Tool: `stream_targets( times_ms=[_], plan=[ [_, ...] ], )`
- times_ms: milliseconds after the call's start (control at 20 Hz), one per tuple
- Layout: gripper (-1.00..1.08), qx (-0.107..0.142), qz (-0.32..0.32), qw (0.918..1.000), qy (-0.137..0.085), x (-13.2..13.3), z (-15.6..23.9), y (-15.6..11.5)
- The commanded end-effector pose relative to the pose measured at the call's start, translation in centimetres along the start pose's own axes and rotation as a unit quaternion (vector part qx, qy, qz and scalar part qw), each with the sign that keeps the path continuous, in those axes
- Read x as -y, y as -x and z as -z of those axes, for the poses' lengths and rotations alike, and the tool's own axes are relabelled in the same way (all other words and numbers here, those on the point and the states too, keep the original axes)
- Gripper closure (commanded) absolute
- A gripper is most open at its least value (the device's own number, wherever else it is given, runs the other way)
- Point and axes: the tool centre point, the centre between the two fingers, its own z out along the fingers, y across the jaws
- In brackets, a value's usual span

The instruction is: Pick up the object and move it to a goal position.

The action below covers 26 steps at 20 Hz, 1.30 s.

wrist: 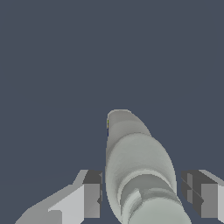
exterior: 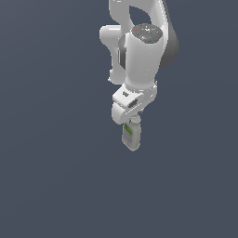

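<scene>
From where the wrist camera looks, the nearest thing is the gripper (wrist: 144, 197): two dark-padded fingers (wrist: 92, 192) stand one on each side of the bottle (wrist: 138, 166), whose rounded cap is closest to the lens and whose flattened body runs away toward the grey surface (wrist: 52, 65). One pad sits just off the bottle's flank. On the other side a strip of background shows between pad and bottle, so the jaws bracket the bottle but full closure on it cannot be confirmed from these renders.

Hazards from this state, as a judgement:
- If the jaws are not clamped, any lift leaves the bottle behind or tips it over.
- The body is flattened and smooth. Contact on one pad only would let it pivot or slide out during transport.
- The fingers appear to sit high, near the cap. A grip that high lets the heavier lower body swing.

Farther out, the exterior view shows what the wrist camera cannot: the whole white arm (exterior: 139, 51) coming straight down, and the bottle (exterior: 131, 135) hanging upright below the hand with its green-and-grey label facing the camera. The label is not visible at the wrist. Whether the bottle's base rests on the surface or is clear of it probably cannot be settled here, since no shadow or edge marks the contact. No goal marker appears in either view.
</scene>
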Motion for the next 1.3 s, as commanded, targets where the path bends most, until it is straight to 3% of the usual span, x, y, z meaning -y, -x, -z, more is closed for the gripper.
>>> stream_targets(
  times_ms=[0, 600, 1250],
  plan=[
    [1.08, 0.001, 0.000, 1.0000, -0.001, 0.1, -0.2, 0.0],
    [1.08, 0.000, 0.000, 1.0000, 0.000, 0.2, 1.5, -0.1],
    [1.08, 0.001, 0.000, 1.0000, -0.001, 1.2, 10.7, -0.9]
  ],
)
